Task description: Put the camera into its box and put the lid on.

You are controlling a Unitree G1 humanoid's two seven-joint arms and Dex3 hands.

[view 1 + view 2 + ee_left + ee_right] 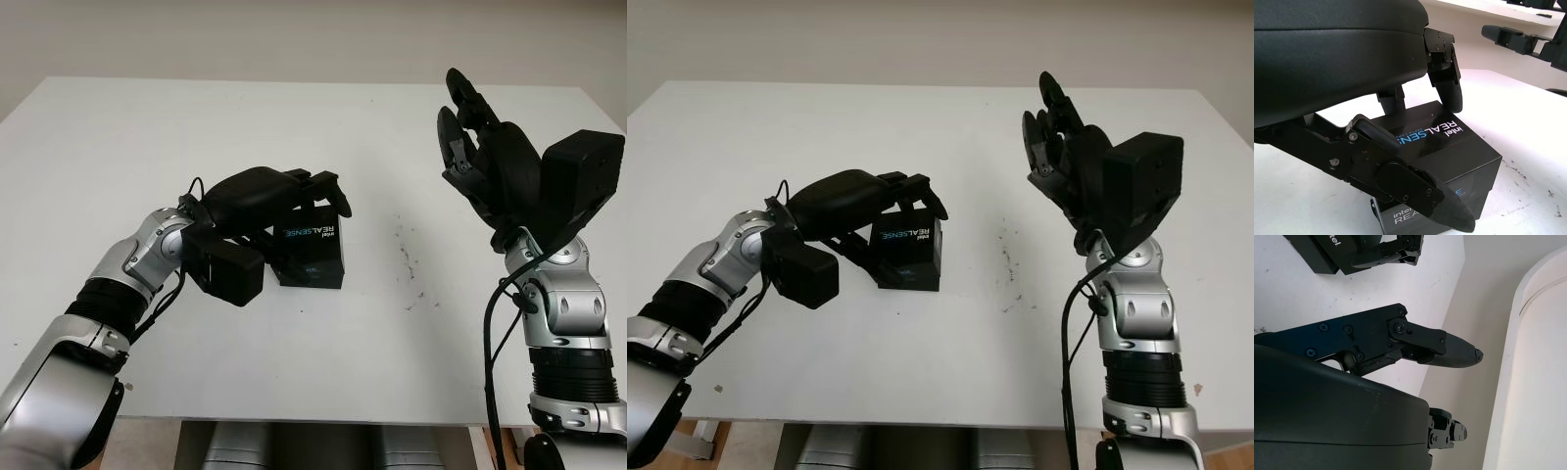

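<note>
The black box (312, 251) with its lid on sits on the white tabletop (294, 127), right under the left hand (279, 201). Its fingers (1449, 88) reach over the lid, curled round it. Press down softly and evenly. The right hand (480, 147) is up, open, well apart.

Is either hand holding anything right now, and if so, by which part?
The left hand grips the box by its top, fingers over the far edge and thumb on the near side. The right hand is open, raised above the table.
</note>
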